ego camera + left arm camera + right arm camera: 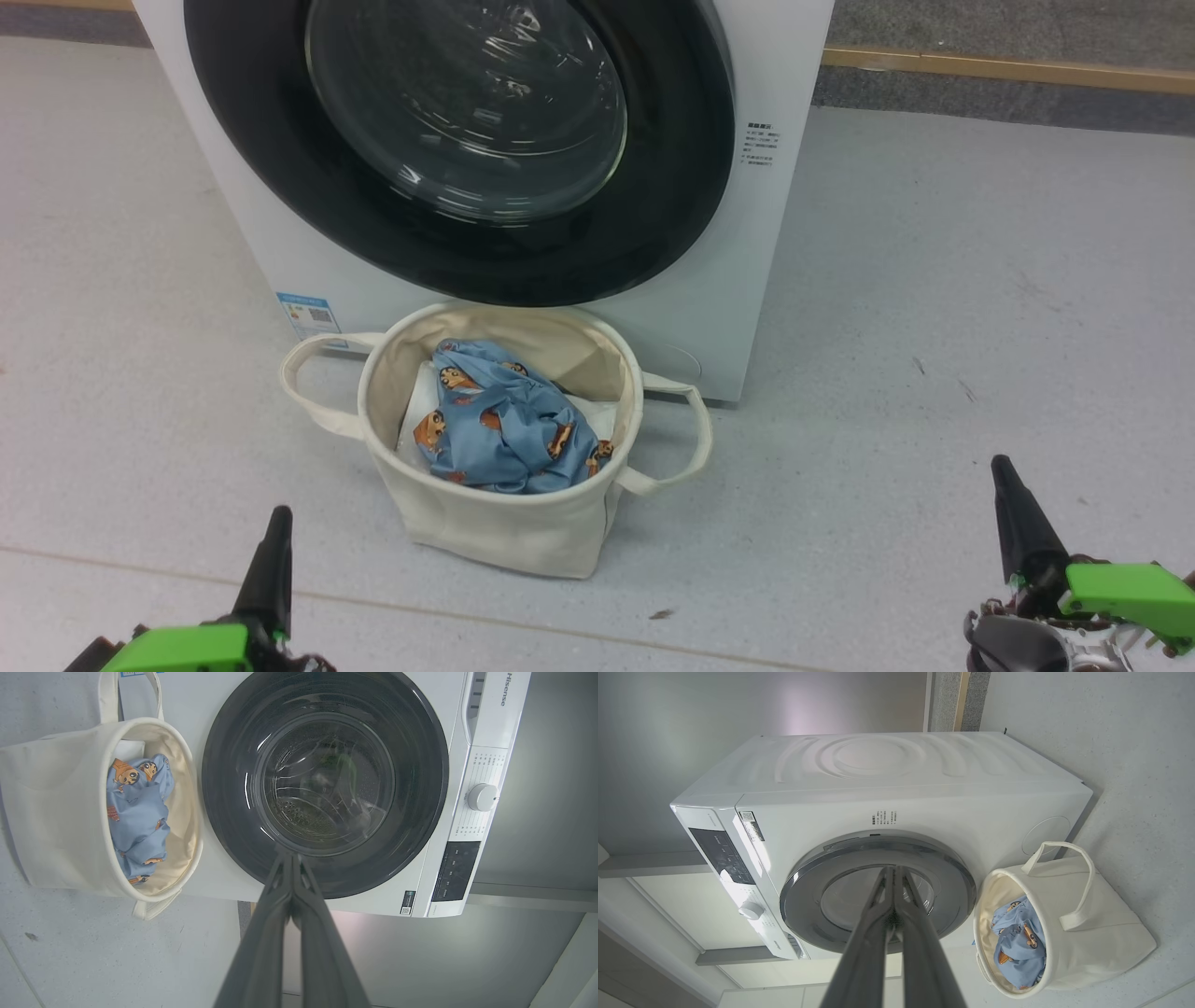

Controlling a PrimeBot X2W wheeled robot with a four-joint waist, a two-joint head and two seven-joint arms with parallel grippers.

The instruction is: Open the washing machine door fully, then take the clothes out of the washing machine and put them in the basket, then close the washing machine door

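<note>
Inspection of the present state.

**Door:** The washing machine door (457, 121) sits flush against the washing machine (719, 308) and appears closed. It is rigid, and its glossy black rim is likely slippery. The bulging glass calls for care. Any hold belongs at the rim's edge. I cannot tell where the catch sits.

**Garment:** The clothes (509, 429) lie bunched inside the basket (504, 532), on top of a white folded sheet (415, 415). The fabric looks thin, limp and light, so it will drape and trail if lifted. A raised fold at the top of the bundle is the best hold, well clear of the sheet beneath.

**Basket:** It stands on the floor (934, 373) just in front of the machine. The soft canvas is likely to buckle or slide if pushed.

**Fingers:** The left gripper (278, 523) and the right gripper (1004, 471) both have their fingers pressed together, holding nothing, well apart from the basket.

**Judgement:** The task appears complete.
</note>
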